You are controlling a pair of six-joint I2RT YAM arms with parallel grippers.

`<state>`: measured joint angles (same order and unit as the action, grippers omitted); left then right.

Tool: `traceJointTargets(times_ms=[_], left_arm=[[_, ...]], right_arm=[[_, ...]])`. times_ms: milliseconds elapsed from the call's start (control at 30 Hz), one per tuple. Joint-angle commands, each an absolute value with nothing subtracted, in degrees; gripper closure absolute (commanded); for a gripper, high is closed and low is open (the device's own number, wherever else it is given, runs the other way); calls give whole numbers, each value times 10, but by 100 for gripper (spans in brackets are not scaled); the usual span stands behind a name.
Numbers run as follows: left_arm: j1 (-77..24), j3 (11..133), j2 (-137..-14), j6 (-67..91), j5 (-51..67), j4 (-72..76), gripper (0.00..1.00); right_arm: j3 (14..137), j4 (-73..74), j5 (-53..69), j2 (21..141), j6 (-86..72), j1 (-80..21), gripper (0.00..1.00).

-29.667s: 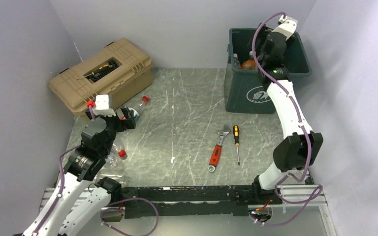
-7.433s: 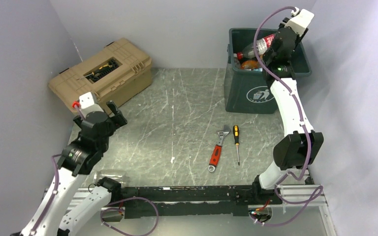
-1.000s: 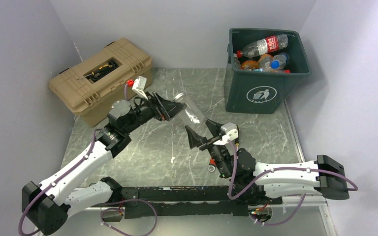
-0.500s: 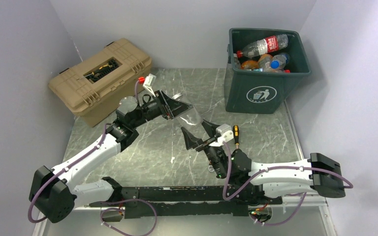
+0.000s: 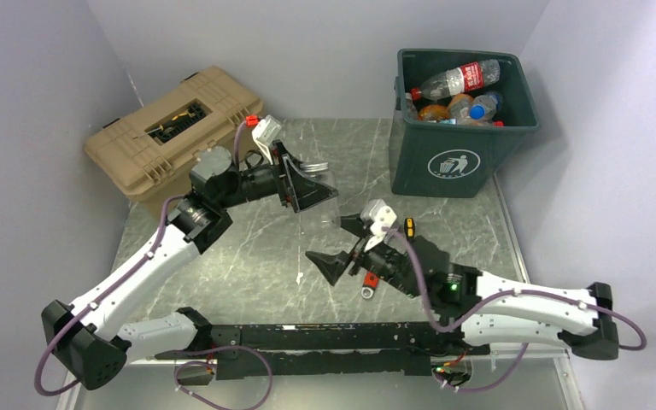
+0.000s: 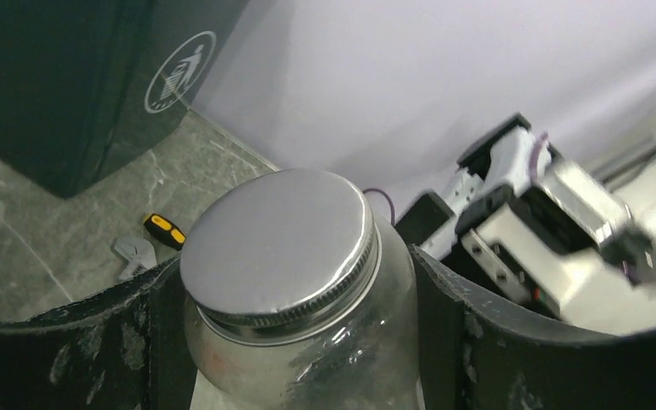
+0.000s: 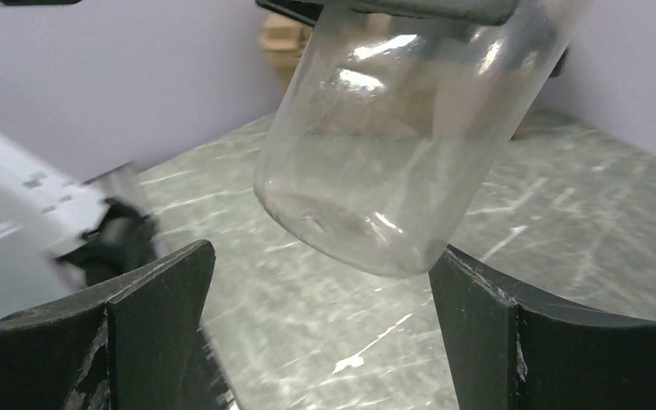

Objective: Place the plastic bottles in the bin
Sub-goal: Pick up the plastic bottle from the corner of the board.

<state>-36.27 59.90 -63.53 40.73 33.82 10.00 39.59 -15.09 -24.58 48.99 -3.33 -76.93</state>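
**Item 1: left gripper**. Closed on the shoulder of a clear bottle, just below its silver cap. The bottle is held off the surface, tilted, base toward approx. 5 o'clock.

**Item 2: right gripper**. Fingers are spread wide and set either side of the bottle base w/o contact, so nothing is gripped. Pos.: 5 o'clock of the bottle, mid-surface.

**Item 3: bin**. Found at 1 o'clock of the surface, well apart from both grippers. It is heaped to the rim w/ plastic bottles, one red-labelled lying across the top.

**Misc., non-task.** Tan toolbox at 10 o'clock. Wrench and screwdriver by the right arm.

**Step judged:** hand-over, left to right, not yet made.

**Risks judged:**
- If the left gripper is opened before the right is closed, the bottle would be dropped onto the surface and could roll off.
- The wall looks smooth and rounded. A grip taken only at the base rim could let the bottle squirt out or swing.
- If both grippers are clamped and then moved apart, the bottle could be twisted or crushed.
- The bin is nearly full. A bottle released on the heap could slide over the rim or dislodge the top one.
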Motion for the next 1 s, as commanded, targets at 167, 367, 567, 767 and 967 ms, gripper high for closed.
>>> traceJointTargets(times_ms=[167, 367, 567, 767, 967], left_arm=[[-366, 679, -627, 245, 452, 2, 84], [-365, 647, -610, 274, 469, 79, 90], [-366, 625, -594, 268, 477, 122, 92], [-366, 623, -598, 280, 500, 153, 94], [-367, 611, -598, 293, 503, 179, 97]], right_arm=[[466, 28, 94, 379, -181, -642, 0], [439, -79, 138, 386, -287, -558, 0], [436, -201, 240, 450, -380, -511, 0], [454, -236, 254, 511, -391, -510, 0], [425, -331, 228, 533, -413, -509, 5]])
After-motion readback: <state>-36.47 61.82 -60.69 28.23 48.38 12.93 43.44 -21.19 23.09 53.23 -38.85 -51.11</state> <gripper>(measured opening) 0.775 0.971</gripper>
